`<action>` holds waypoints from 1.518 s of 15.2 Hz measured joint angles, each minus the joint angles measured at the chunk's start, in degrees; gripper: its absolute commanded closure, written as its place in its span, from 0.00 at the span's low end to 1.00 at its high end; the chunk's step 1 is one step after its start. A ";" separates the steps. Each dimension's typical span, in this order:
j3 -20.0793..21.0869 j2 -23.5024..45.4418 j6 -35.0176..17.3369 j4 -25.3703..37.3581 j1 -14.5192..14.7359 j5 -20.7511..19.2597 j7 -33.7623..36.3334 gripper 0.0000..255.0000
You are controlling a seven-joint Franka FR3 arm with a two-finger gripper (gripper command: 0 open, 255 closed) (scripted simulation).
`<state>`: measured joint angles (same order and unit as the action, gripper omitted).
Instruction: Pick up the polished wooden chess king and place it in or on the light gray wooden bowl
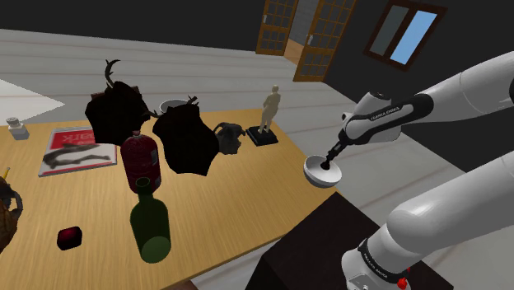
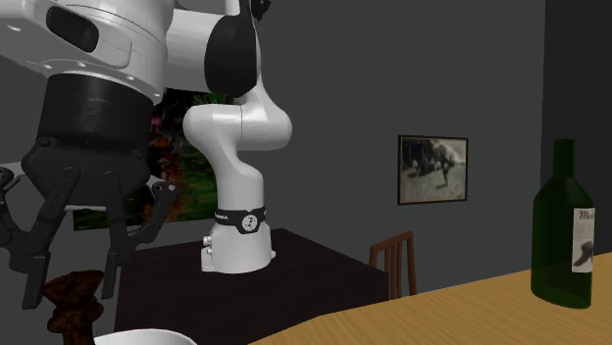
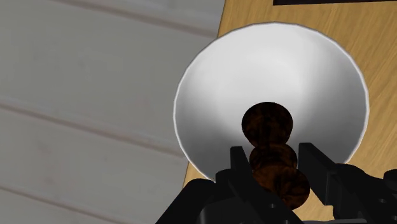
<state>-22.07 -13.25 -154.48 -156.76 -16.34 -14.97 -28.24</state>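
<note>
bowl [image 1: 313, 175] at tbl [image 1: 239, 198] edge, plank floor [image 1: 82, 58]

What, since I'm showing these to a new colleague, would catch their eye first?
Most striking is the dark brown chess king, clasped in the black gripper right over the white bowl, which sits at the edge of the wooden table. In the shoulder view, black plant-like shapes and a dark green bottle crowd the table's middle.

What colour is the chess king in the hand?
Dark, mottled brown. The wrist view shows the chess king best, clasped in the hand above the white bowl.
</note>
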 measured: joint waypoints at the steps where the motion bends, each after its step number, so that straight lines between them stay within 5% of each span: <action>1: -0.03 0.45 -0.69 -0.25 0.03 0.00 0.07 1.00; 7: -0.10 1.13 -1.53 -0.40 0.12 0.12 0.06 1.00; 8: -0.10 1.13 -1.54 -0.40 0.12 0.12 0.06 0.00; 14: -0.10 1.13 -1.55 -0.40 0.12 0.12 0.07 0.00; 19: 1.63 -6.94 6.99 0.16 -0.69 -1.16 1.30 0.00; 23: 1.70 -7.95 8.19 0.30 -0.86 -1.25 1.17 0.00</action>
<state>-20.37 -21.19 -146.28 -156.47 -17.20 -16.23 -27.08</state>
